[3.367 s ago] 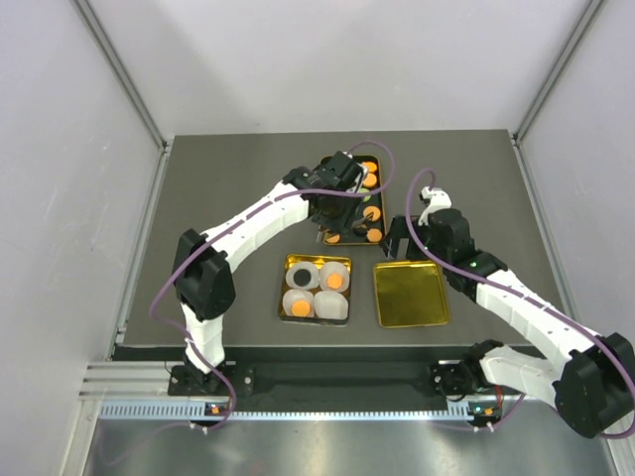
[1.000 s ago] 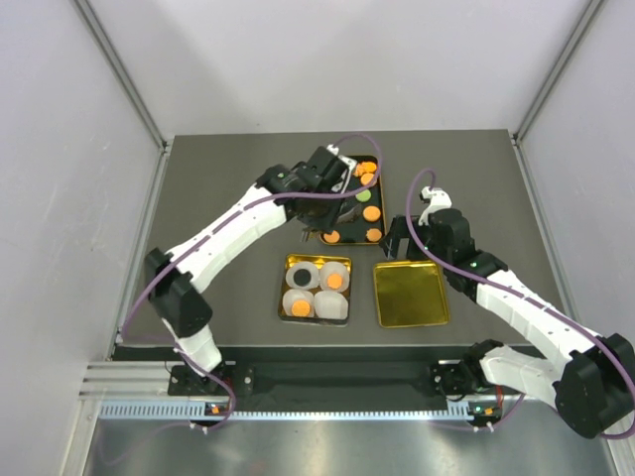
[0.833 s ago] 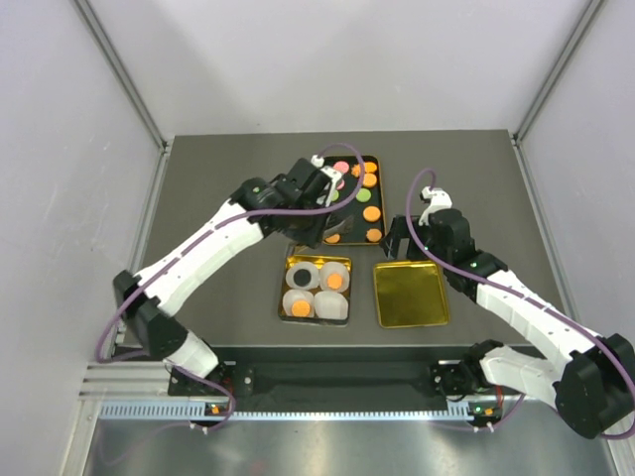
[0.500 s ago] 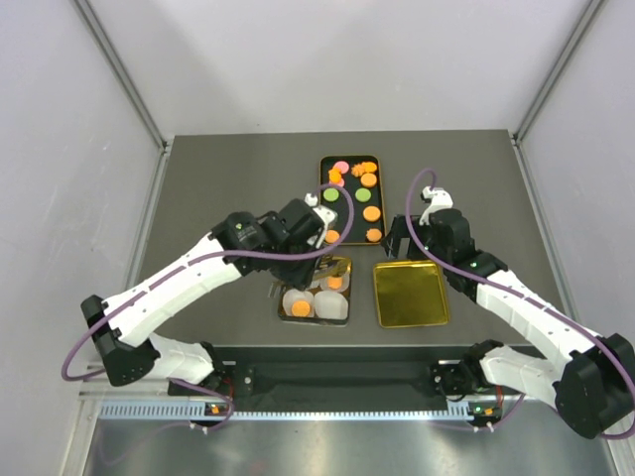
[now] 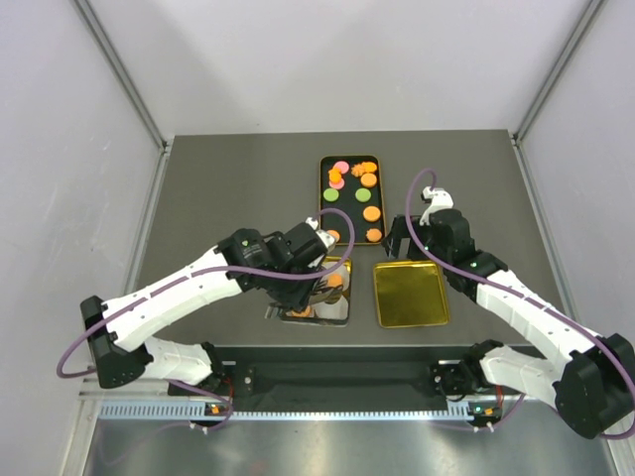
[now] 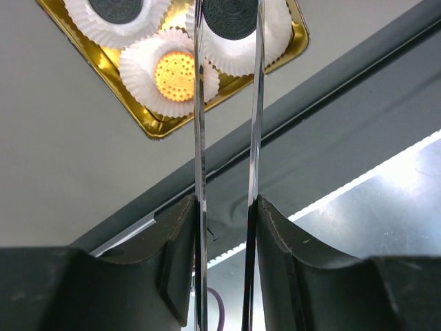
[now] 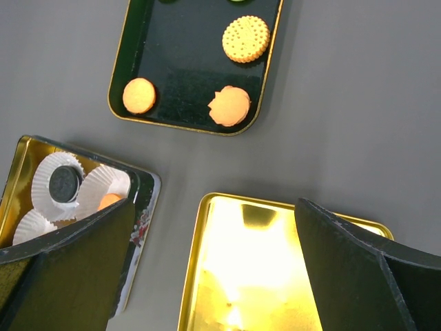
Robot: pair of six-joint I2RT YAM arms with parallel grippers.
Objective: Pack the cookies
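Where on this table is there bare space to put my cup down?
Far-left table, between its left edge and the cookie tray; also the far-right corner. Crowded: the near middle, where tin and gold lid sit.

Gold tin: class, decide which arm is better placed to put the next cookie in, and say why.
Left. Its jaws grip tongs that hold a black cookie just above a liner in the gold tin. The right arm's jaws hang open and empty by the gold lid.
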